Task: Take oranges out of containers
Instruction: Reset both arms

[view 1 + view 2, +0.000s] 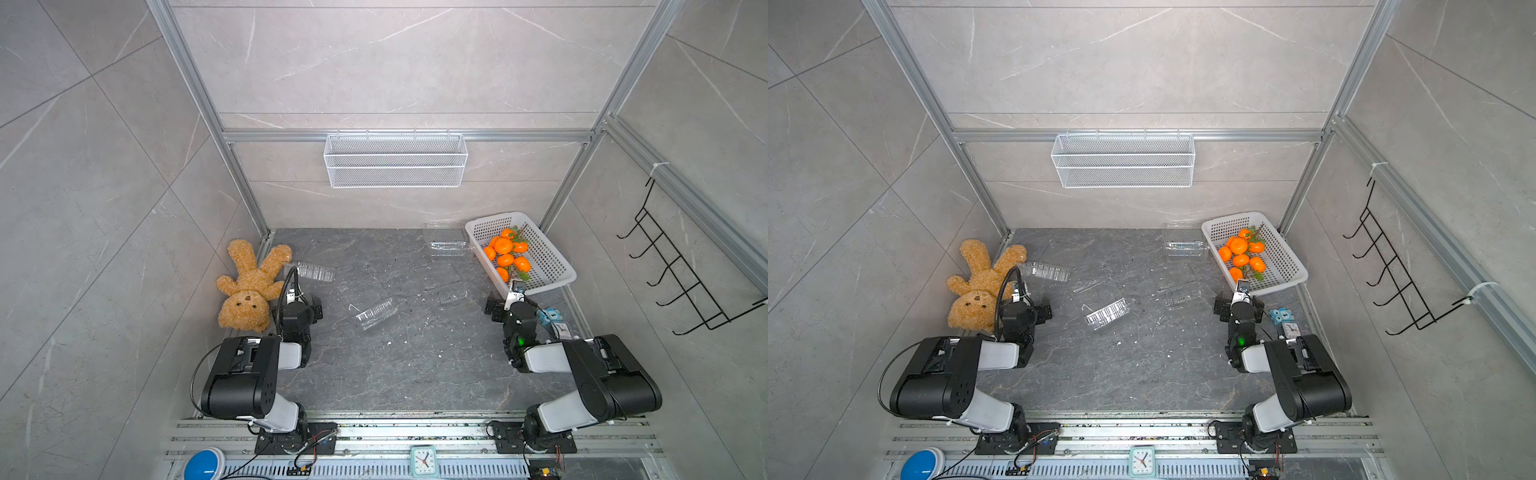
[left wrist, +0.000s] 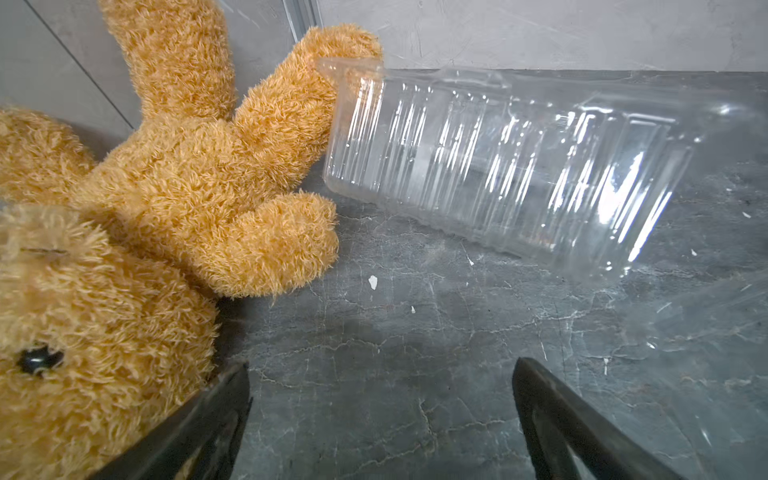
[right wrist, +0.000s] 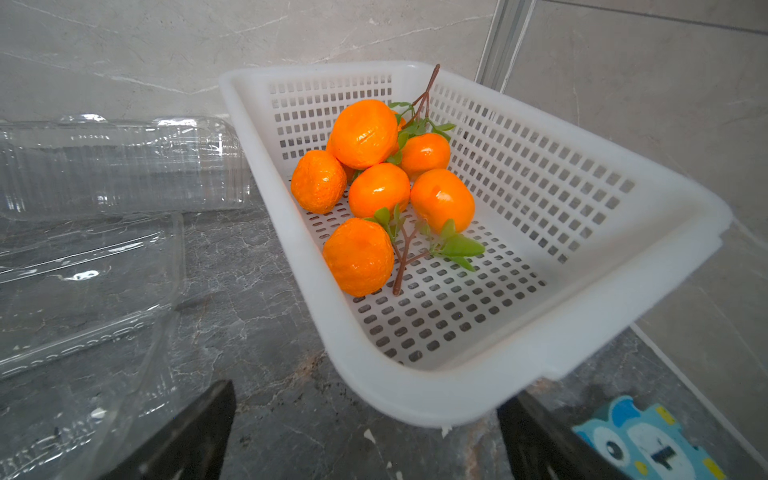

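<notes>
Status: the left gripper and the right gripper both stand wide, with nothing between the fingers.

The left gripper sits low over the table, with the teddy bear just beside one finger. Ahead of it lies the bear-side container, clear and ribbed, one corner against the bear's limb.

The right gripper points at the near corner of the white basket and is close to it; contact cannot be told. A blue owl clock lies just beside that corner.

The oranges are piled in the white basket, toward its far half, with leaves and twigs among them. At least six show in the right wrist view, and one more is partly hidden behind. Every orange in view is in that basket.

In a top view the other clear boxes lie scattered on the table:
- the centre container lies skewed
- the right-centre container is near the right gripper
- the far container is just beside the basket's far corner

The tabletop shows through all four. A wire mesh basket hangs on the back wall.
</notes>
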Available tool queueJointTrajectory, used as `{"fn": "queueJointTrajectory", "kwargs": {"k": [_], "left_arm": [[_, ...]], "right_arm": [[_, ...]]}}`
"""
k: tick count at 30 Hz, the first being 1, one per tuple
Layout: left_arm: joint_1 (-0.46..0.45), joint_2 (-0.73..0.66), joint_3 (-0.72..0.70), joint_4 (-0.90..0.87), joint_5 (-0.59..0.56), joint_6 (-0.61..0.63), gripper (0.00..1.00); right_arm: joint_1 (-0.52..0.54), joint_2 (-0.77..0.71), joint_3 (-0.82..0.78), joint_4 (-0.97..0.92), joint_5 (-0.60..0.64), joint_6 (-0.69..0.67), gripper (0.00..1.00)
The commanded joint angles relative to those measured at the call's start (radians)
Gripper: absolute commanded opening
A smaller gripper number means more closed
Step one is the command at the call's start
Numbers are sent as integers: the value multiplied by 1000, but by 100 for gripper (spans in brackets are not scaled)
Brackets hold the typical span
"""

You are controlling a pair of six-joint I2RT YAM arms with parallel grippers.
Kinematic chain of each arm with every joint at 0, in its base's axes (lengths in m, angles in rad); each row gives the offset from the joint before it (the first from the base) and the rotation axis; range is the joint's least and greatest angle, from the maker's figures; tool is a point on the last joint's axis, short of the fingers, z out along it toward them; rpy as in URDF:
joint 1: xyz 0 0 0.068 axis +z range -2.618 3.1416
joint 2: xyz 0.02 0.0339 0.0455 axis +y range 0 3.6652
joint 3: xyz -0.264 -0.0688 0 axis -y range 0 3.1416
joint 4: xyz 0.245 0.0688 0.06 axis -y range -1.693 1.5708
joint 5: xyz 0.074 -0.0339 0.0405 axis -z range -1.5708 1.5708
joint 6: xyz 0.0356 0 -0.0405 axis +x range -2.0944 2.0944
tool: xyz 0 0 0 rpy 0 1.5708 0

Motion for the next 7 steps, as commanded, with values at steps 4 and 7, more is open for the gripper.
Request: {"fn": "queueJointTrajectory", "kwargs": {"k": [4, 7], "left_arm": [[1, -19, 6, 6, 15, -17, 100], [2, -21, 5, 7, 15, -17, 100]], "right_arm": [[-14, -3, 26, -34, -27, 17, 100], [-15, 0, 28, -36, -27, 16, 100]]}}
